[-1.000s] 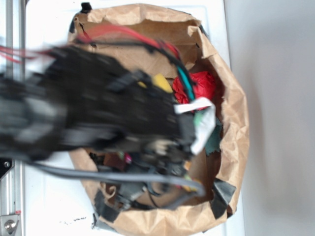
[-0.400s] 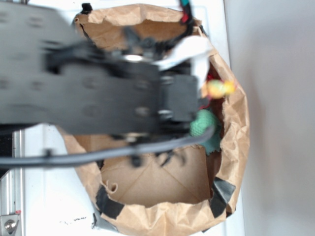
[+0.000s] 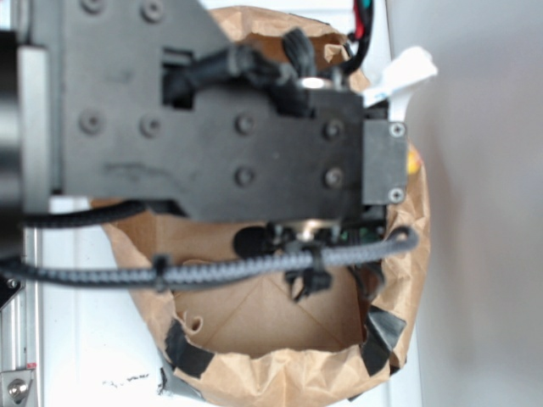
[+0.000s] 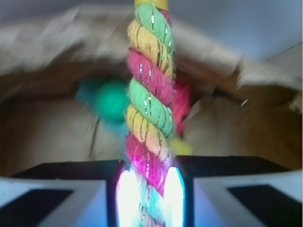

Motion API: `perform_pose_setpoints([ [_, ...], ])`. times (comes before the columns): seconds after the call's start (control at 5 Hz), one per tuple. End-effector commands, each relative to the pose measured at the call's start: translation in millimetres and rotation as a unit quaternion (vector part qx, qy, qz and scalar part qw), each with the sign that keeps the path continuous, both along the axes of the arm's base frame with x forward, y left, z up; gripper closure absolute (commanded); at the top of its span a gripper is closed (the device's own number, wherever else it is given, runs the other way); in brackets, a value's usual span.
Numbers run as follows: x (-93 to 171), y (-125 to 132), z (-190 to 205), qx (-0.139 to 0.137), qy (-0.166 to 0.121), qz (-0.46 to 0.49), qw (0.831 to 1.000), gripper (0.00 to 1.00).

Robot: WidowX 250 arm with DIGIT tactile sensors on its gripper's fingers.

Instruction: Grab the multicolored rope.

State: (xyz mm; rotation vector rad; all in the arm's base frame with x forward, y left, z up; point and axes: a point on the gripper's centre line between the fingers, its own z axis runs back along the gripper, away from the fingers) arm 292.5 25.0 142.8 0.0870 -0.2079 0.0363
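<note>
Metalwork of the black robot arm filled most of the exterior view, hanging over the crumpled brown paper bag on the white counter. A grey braided cable crossed beneath it. In the wrist view, the gripper was clamped on the thick twisted rope of red, yellow and green strands, which rose upright between its jaws above the bag's interior, a blurred green ball behind it. Judging by this, the grab looked essentially done.

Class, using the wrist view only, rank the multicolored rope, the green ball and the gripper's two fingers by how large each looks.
1. Gripper fingers: widest, but nearest the camera, so unsure.
2. Multicolored rope: runs nearly the full height, also close.
3. Green ball: smallest, blurred and farther back.
</note>
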Motion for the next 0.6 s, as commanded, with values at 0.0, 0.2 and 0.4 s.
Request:
perform_pose_setpoints([
  [0.0, -17.2, -10.0, 42.7, -0.033, -0.010, 0.008, 0.999, 1.00],
  [0.2, -20.6, -9.8, 49.7, -0.024, -0.012, 0.011, 1.000, 1.00],
  [0.4, -20.2, -10.3, 50.9, -0.024, -0.014, 0.005, 1.000, 1.00],
])
